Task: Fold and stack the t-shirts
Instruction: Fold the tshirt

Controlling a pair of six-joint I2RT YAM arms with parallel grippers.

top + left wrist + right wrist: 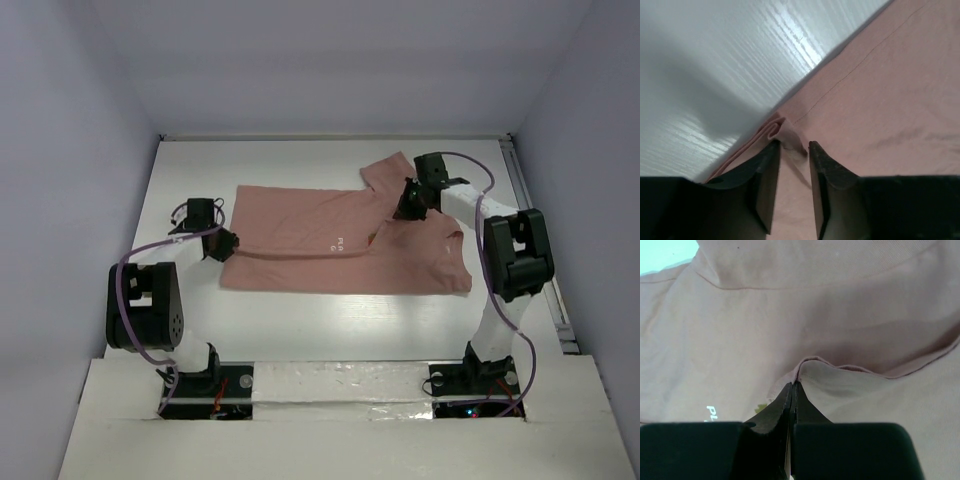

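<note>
1. The two arm bases sit at the near edge of the white surface (pixel 330 330), nearer than the shirt (pixel 320 240). The left arm (pixel 150 305) rises at the shirt's near-left and the right arm (pixel 515 250) at its near-right.
2. The pink shirt lies crosswise on the surface, with its near side folded over onto its middle. Its hem end is to the left and its shoulders are to the right.
3. The left hand (pixel 222 243) is low at the shirt's left edge, close to the near-left corner.
4. In the left wrist view the left hand (pixel 794 145) has its fingers (pixel 765 175) a little apart. A doubled-over bit of the shirt's edge (pixel 782 131) lies right at the gap, loose rather than squeezed. The shirt (pixel 880 100) fills the right of that view and bare surface (pixel 715 65) the left.
5. A small pale print (pixel 340 243) sits on the shirt's middle, right of centre.
6. The right hand (pixel 408 205) is down on the shirt's right part, just beyond the print and near the far shoulder.
7. In the right wrist view the right hand (pixel 794 385) has its fingers pressed fully together. They pinch a raised ridge of the shirt (pixel 790 315) at the tips. The print (pixel 712 412) shows just to the left.
8. One sleeve (pixel 385 172) sticks out past the shirt's far edge, beside the right hand.
9. Pale walls (pixel 330 60) stand beyond the shirt and to both sides.
</note>
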